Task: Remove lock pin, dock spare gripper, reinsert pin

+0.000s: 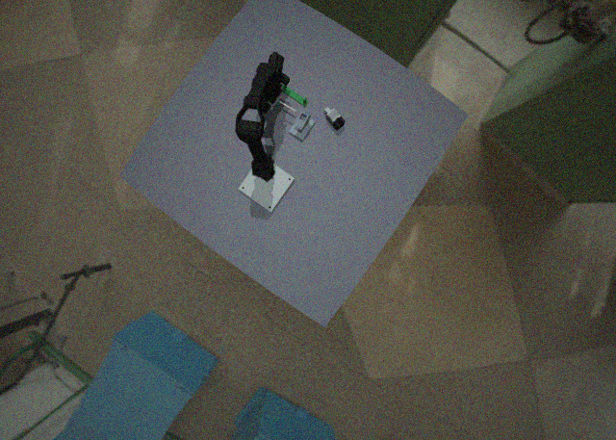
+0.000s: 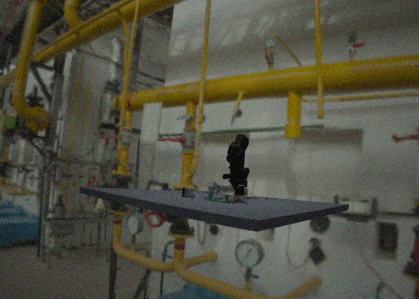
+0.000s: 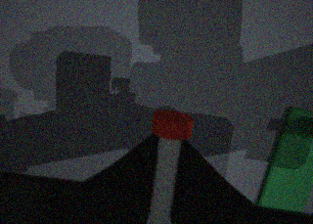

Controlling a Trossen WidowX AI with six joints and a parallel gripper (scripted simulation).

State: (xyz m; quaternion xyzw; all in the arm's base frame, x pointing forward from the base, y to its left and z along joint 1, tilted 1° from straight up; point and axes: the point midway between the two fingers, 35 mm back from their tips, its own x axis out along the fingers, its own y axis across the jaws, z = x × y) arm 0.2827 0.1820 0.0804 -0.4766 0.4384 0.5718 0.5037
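Note:
The lock pin (image 3: 172, 124) (image 1: 287, 107) has a red head and a pale grey shaft. My gripper (image 3: 166, 141) (image 2: 239, 192) is shut on it just below the head, and in the top view the arm hides the fingertips. The shaft points toward the mount (image 1: 301, 127) (image 2: 212, 188), a pale block on a small plate. The shaft's tip appears just short of the socket, with a small gap. The spare gripper (image 1: 334, 118) (image 2: 188, 193), pale with a black end, lies on the table on the mount's far side from the arm.
A green holder (image 1: 296, 95) (image 2: 218, 199) (image 3: 286, 185) stands beside the mount, close to my fingers. The arm's white base plate (image 1: 278, 187) is on the table (image 1: 338, 217) (image 2: 162, 204). Table edges surround the setup.

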